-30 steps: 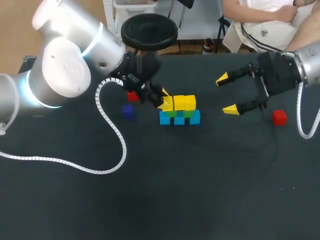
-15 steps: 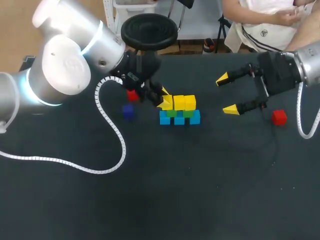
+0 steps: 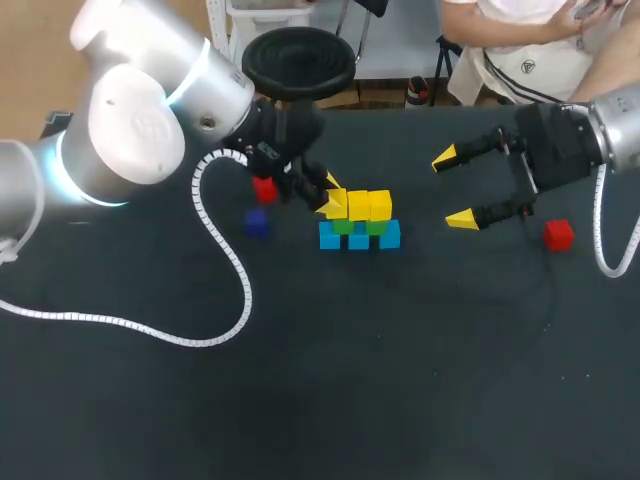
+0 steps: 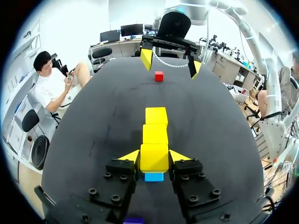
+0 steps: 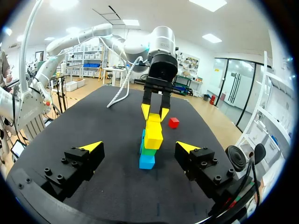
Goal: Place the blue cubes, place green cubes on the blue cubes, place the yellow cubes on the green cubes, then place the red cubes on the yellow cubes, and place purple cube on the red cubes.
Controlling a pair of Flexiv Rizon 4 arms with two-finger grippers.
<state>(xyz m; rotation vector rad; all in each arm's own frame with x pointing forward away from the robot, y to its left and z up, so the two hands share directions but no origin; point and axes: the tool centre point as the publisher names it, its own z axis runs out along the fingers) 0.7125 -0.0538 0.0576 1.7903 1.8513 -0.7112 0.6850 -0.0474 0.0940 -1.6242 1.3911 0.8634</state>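
A wall of cubes stands mid-table: a blue row (image 3: 359, 240), green cubes (image 3: 343, 227) on it, yellow cubes (image 3: 369, 205) on top. My left gripper (image 3: 329, 197) is shut on the leftmost yellow cube (image 3: 338, 206), which rests at the stack's left end. In the left wrist view that yellow cube (image 4: 154, 157) sits between the fingers (image 4: 129, 156), above a blue cube (image 4: 153, 177). My right gripper (image 3: 455, 187) hangs open and holds nothing to the right of the stack (image 5: 149, 144). A red cube (image 3: 559, 235) lies beside it, and another red cube (image 3: 264, 188) lies behind the left gripper. A purple cube (image 3: 257, 223) lies left of the stack.
The left arm's white cable (image 3: 225, 300) loops over the table's left half. The black tabletop (image 3: 400, 360) stretches in front of the stack.
The left arm's upper links have shifted slightly. Both grippers and all cubes stand as before.
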